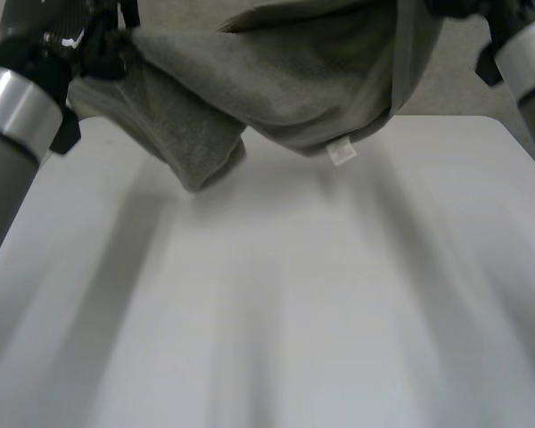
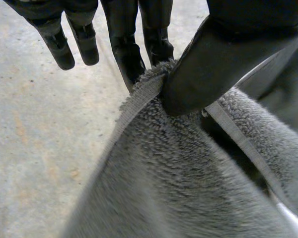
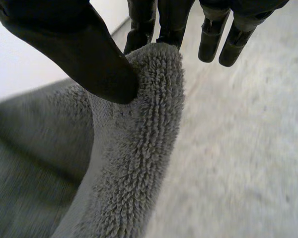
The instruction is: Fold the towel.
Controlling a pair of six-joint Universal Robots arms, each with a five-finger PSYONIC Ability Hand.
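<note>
A grey towel [image 1: 285, 80] hangs in the air over the far part of the white table [image 1: 276, 303], sagging in the middle, with a white label [image 1: 341, 153] at its lowest fold. My left hand [image 1: 102, 45] holds it up at the left end. In the left wrist view the thumb [image 2: 208, 64] pinches the towel's hemmed corner [image 2: 149, 89] against the fingers [image 2: 129, 49]. In the right wrist view my right hand's thumb [image 3: 84, 54] pinches the other corner of the towel [image 3: 149, 109] against the fingers [image 3: 154, 25].
The table's far edge [image 1: 446, 117] runs just under the hanging towel, with grey floor [image 1: 455, 71] beyond it. The near part of the table lies bare in front of me.
</note>
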